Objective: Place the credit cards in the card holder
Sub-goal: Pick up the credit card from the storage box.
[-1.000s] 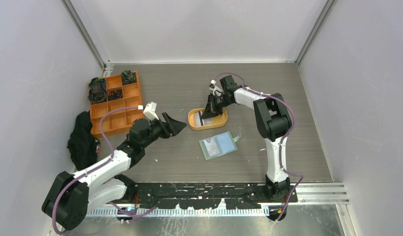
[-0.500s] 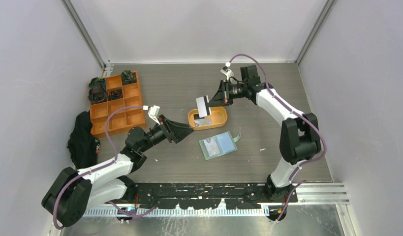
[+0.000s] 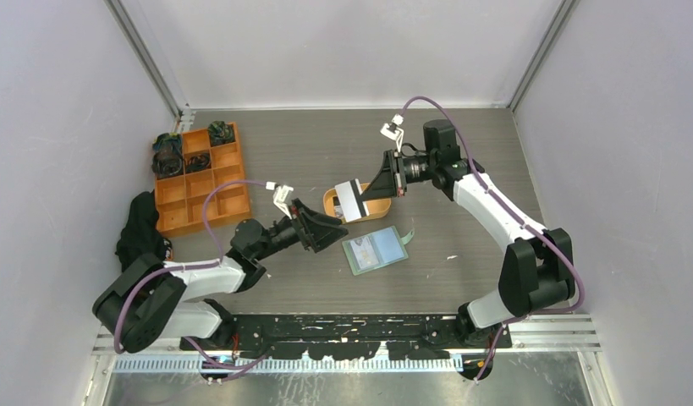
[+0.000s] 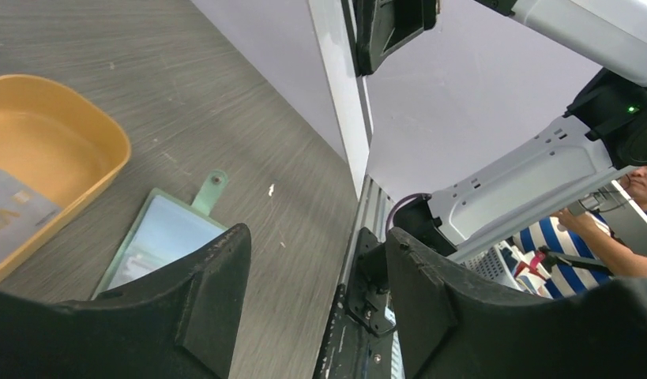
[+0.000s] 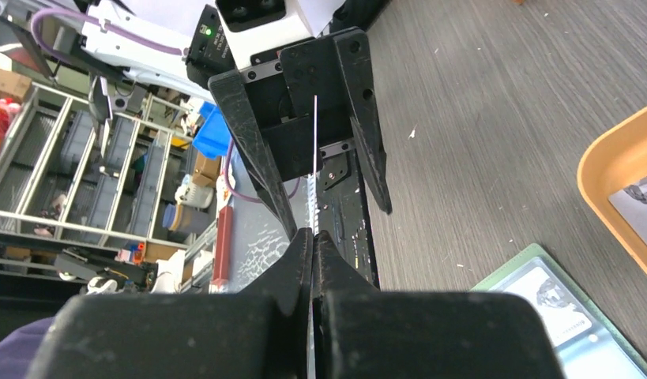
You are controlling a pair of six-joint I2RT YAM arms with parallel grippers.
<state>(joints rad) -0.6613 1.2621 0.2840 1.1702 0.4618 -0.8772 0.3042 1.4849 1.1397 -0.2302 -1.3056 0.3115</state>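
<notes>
My right gripper (image 3: 365,193) is shut on a white credit card (image 3: 351,200) with a black stripe, held flat above the orange oval tray (image 3: 382,208). In the right wrist view the credit card (image 5: 315,142) shows edge-on, sticking out past my shut right gripper (image 5: 313,234) toward the left gripper. My left gripper (image 3: 338,233) hovers open and empty just left of the card holder (image 3: 375,250), which lies open on the table. The left wrist view shows the card holder (image 4: 158,241) beyond my left gripper (image 4: 318,237). Another card (image 4: 8,213) lies in the tray (image 4: 107,158).
An orange grid organiser (image 3: 199,178) with dark items stands at the back left, and a black cloth (image 3: 142,237) lies beside it. Grey walls enclose the table on three sides. The arms' base rail (image 3: 360,326) runs along the near edge.
The right arm lifted the white card out of the tray and swung back and up. The left gripper moved right, toward the card holder, staying open.
</notes>
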